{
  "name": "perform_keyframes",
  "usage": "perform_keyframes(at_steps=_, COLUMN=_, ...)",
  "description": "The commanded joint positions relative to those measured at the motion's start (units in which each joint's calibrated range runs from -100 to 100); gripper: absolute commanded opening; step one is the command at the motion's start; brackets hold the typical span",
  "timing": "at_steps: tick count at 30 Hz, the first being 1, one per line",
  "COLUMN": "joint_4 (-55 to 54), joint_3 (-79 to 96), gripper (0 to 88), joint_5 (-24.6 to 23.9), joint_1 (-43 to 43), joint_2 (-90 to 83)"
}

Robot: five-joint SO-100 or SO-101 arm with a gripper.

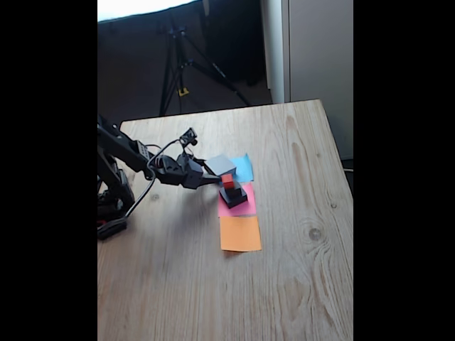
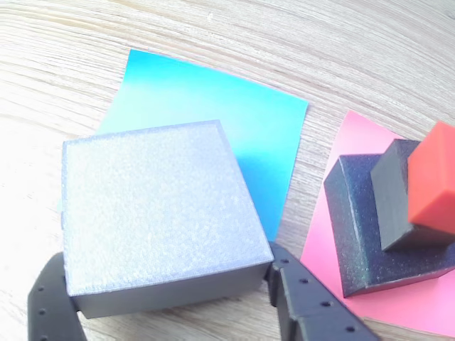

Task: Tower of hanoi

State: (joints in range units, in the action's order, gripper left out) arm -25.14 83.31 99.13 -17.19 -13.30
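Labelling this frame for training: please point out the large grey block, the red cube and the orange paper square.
large grey block (image 2: 153,206), wrist view, top face.
red cube (image 2: 435,186), wrist view, front face.
orange paper square (image 1: 240,233), fixed view, centre.

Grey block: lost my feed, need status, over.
End effector shut on large grey block, over blue paper. Red cube, small black cube, medium black block stacked on pink paper. Orange paper bare.

No legible text, labels, brands or numbers anywhere.
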Motion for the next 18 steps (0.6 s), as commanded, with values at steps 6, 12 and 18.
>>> perform_keyframes(at_steps=6, joint_4=-0.9, joint_3=0.4, gripper=19.1, joint_5=0.9, joint_1=-0.8, joint_2=-2.1)
perform_keyframes(at_steps=12, joint_4=-0.9, joint_3=-0.1, gripper=20.5, joint_5=0.9, joint_1=-0.7, joint_2=-1.5)
perform_keyframes(at_steps=18, joint_4=-0.7, joint_3=-2.2, gripper=20.5, joint_5=0.9, joint_1=-0.3, joint_2=-0.6)
